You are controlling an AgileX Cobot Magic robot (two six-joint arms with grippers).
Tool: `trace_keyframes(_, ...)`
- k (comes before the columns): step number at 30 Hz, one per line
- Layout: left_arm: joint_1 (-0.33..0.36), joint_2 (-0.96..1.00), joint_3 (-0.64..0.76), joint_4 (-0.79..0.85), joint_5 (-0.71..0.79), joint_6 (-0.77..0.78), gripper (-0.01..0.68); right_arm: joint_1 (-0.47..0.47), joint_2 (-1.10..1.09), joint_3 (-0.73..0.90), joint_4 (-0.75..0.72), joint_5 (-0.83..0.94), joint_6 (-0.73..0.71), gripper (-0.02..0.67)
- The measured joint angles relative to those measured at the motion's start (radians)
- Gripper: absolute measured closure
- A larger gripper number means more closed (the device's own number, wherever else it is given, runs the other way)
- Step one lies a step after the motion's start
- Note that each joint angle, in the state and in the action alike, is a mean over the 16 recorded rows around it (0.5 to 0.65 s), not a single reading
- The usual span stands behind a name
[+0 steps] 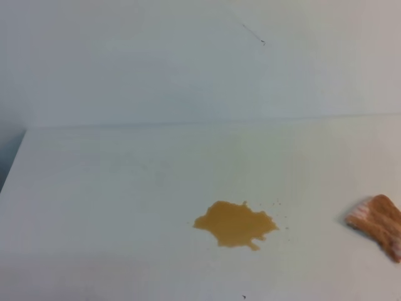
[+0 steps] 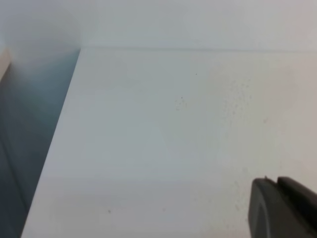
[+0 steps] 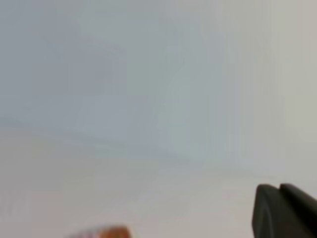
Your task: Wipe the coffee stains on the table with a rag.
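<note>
Smooth white table (image 1: 125, 188) carries a flat, wet-looking coffee stains (image 1: 235, 224) blotch and a wrinkly cloth rag (image 1: 379, 222).

The white table (image 2: 148, 148) fills most of the frame, scattered with faint tiny specks (image 2: 233, 104). Its left edge runs from 11 toward 7 o'clock. At 5 o'clock sits a dark part, probably the left gripper (image 2: 282, 208).

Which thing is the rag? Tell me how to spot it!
Look at the big white table, then follow its front part to the far right edge of the high view. The rag lies there, right of the coffee stains. It is wrinkly orange-brown cloth with pale edges, not a flat tan puddle.
</note>
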Motion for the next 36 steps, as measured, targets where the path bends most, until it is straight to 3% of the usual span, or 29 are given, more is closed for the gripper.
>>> trace_keyframes(6,0.000,0.000,0.000,0.000,0.000,0.000,0.674,0.001,0.292,-0.127,-0.070,0.152,-0.034,0.652)
trace_keyframes(13,0.000,0.000,0.000,0.000,0.000,0.000,0.674,0.002,0.596,-0.165,-0.051,0.140,-0.060,0.643)
trace_keyframes(18,0.000,0.000,0.000,0.000,0.000,0.000,0.674,0.016,0.778,-0.169,-0.006,0.098,-0.068,0.561)
trace_keyframes(29,0.000,0.000,0.000,0.000,0.000,0.000,0.674,0.062,1.140,-0.182,0.039,-0.004,-0.074,0.294)
trace_keyframes(36,0.000,0.000,0.000,0.000,0.000,0.000,0.674,0.071,1.309,-0.184,0.043,-0.063,-0.069,0.247)
